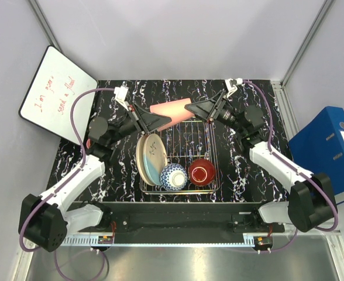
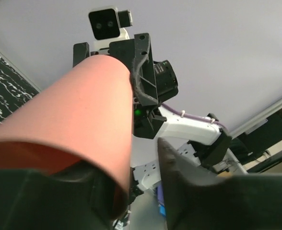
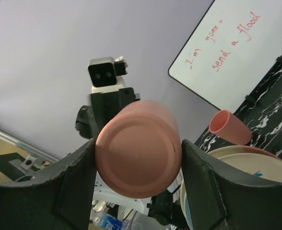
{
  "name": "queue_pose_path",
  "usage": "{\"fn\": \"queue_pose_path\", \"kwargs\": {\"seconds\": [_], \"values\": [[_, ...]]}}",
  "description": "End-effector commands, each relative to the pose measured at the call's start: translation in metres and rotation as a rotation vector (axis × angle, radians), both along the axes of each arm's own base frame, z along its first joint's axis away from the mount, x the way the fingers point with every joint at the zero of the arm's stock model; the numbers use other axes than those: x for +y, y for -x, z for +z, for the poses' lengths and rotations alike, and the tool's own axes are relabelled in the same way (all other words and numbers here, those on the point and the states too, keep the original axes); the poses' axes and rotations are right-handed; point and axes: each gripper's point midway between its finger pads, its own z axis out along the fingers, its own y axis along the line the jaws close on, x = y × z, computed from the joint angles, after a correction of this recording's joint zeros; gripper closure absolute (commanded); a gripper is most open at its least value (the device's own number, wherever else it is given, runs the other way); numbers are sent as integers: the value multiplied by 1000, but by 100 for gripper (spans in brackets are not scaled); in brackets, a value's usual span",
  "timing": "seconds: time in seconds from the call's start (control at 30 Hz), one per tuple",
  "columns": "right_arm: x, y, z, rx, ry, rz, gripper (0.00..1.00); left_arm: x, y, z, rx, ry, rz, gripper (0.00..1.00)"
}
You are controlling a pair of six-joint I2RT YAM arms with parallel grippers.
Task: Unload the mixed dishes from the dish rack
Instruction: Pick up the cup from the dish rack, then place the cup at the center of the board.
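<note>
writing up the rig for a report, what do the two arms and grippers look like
The left arm and right arm match: white shells and black joints. The left gripper and right gripper each have two black wedge-shaped fingers. A purple cable loops along each arm to a small white camera at the wrist.

Salmon-pink tumbler (image 1: 171, 109) with both ends hidden between jaws from above, its mouth blurred and cropped in the left wrist view, second tumbler (image 3: 229, 127) nearly hidden behind left arm (image 1: 78, 178) from above, rear plate (image 1: 140, 155) mostly covered by blue-edged plate (image 1: 154, 167), blue binder (image 1: 330, 146) cut by the edge.
</note>
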Motion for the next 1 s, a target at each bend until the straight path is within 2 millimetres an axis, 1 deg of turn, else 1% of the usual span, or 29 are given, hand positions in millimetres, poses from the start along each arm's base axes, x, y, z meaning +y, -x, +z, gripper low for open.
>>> {"fn": "queue_pose_path", "kwargs": {"seconds": [0.0,0.03,0.07,0.1,0.13,0.17,0.2,0.23,0.27,0.3,0.33,0.37,0.4,0.43,0.47,0.5,0.53,0.57,0.6,0.63,0.67,0.7,0.77,0.8,0.83,0.87,0.9,0.93,0.97], "values": [[-1,11,27,-93,-18,16,100,2,11,19,-108,12,-13,99],[0,12,27,-97,-12,13,96,2,11,19,-106,6,-10,100],[-1,12,26,-95,-8,8,83,3,11,18,-107,-6,-1,100],[-2,12,25,-85,1,3,64,3,10,17,-102,-16,6,100],[-3,11,24,-92,12,-17,28,4,9,17,-100,-27,18,100],[-5,10,23,-89,25,-34,15,6,7,15,-92,-68,41,100],[-9,6,20,-57,48,-80,3,8,0,14,-77,-97,86,100],[-13,3,23,-87,85,-127,0,13,-5,16,-76,-130,126,100],[-18,-1,21,-81,117,-173,0,18,-10,12,-54,-226,175,100],[-25,-2,7,-13,189,-218,0,30,-26,16,-30,-269,292,100],[-39,-14,13,-43,240,-336,0,41,-37,14,2,-328,370,100],[-47,-18,8,-22,285,-390,0,56,-39,21,25,-422,439,100],[-57,-17,-5,29,352,-435,0,74,-64,10,93,-501,570,100],[-72,-25,-7,32,403,-526,0,92,-75,6,142,-562,652,100],[-79,-26,-11,43,433,-559,0,110,-76,-16,234,-694,696,100],[-91,-27,-21,76,487,-615,0,133,-99,-7,276,-757,845,100],[-95,-27,-24,85,508,-633,0,150,-108,-15,334,-820,908,100],[-100,-25,-33,112,543,-644,0,171,-109,-11,360,-899,988,100],[-106,-24,-34,111,560,-670,0,182,-114,-15,390,-944,1030,100],[-108,-23,-39,116,576,-674,0,196,-123,-31,445,-1016,1063,100],[-116,-20,-41,127,590,-704,0,209,-127,-28,451,-1033,1117,100],[-122,-20,-43,130,602,-731,0,225,-132,-33,482,-1053,1158,100],[-127,-15,-51,140,618,-744,0,246,-138,-49,545,-1112,1192,100],[-129,-13,-53,143,625,-751,0,267,-140,-56,591,-1127,1229,100],[-130,-13,-62,153,638,-747,0,277,-146,-71,637,-1164,1233,100],[-131,-11,-63,155,637,-750,0,284,-146,-80,673,-1193,1220,100],[-131,-11,-67,161,641,-747,0,297,-148,-87,709,-1204,1231,100],[-130,-11,-72,169,646,-740,0,300,-152,-94,727,-1223,1225,100],[-130,-12,-74,171,645,-740,0,301,-159,-107,754,-1238,1203,100]]}}
